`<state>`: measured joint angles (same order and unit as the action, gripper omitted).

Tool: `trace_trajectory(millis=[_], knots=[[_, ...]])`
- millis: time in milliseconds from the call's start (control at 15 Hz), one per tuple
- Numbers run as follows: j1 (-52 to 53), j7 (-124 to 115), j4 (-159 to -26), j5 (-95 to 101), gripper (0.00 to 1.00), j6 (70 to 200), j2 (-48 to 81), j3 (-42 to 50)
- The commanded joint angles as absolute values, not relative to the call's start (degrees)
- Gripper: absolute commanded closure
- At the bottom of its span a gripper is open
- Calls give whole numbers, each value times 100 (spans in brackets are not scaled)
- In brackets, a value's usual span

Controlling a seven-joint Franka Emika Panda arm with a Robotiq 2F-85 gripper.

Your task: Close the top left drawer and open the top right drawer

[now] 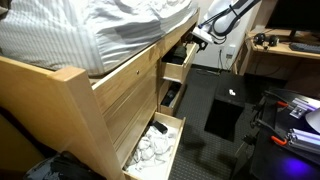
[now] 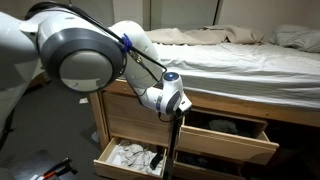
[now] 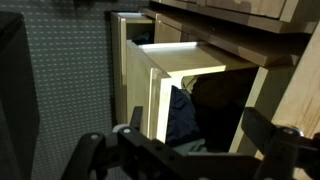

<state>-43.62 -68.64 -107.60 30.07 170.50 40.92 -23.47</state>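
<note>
Drawer (image 3: 190, 62): juts out towards hand (image 3: 185, 142), front running crosswise; pale wood, dark cloth (image 3: 180, 115) inside. Hand: spread wide, empty.

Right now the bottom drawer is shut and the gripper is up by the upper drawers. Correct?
Not quite. The bottom drawer is pulled open, with white cloth inside, as both exterior views show. The gripper is up by the upper drawers, as you said.

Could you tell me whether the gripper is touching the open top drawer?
Cannot tell. In an exterior view the gripper sits close to the drawer, with no clear gap or contact.
</note>
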Motion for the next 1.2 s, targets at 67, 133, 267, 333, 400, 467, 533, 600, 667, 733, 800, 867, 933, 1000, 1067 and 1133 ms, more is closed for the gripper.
trace_trajectory(millis=[67,133,267,333,400,467,533,600,667,733,800,867,933,1000,1067,1133], knots=[[-4107,-5446,-10697,1072,0,16814,3961,-2198],[-4147,-5303,-10646,911,0,16732,3960,-2228],[-4153,-5294,-10629,870,0,16723,3970,-2235],[-3889,-5165,-10508,561,0,16274,3934,-1973],[-3400,-5141,-10295,146,0,15799,3850,-1385],[-3163,-4980,-10099,-198,0,15374,3890,-1071],[-2825,-5022,-9864,-438,0,14958,3911,-607],[-2484,-5218,-9672,-505,0,14618,3931,-131],[-2193,-5317,-9438,-660,0,14171,3972,279],[-2232,-4855,-9798,-950,0,14786,3926,121],[-2070,-4861,-9673,-1049,0,14630,3941,358],[-2004,-4780,-9657,-1161,0,14637,3949,423],[-1975,-4767,-9662,-1191,0,14639,3958,430],[-1954,-4769,-9667,-1192,0,14642,3967,427],[-1946,-4769,-9668,-1192,0,14644,3974,426],[-1946,-4769,-9670,-1192,0,14645,3974,427]])
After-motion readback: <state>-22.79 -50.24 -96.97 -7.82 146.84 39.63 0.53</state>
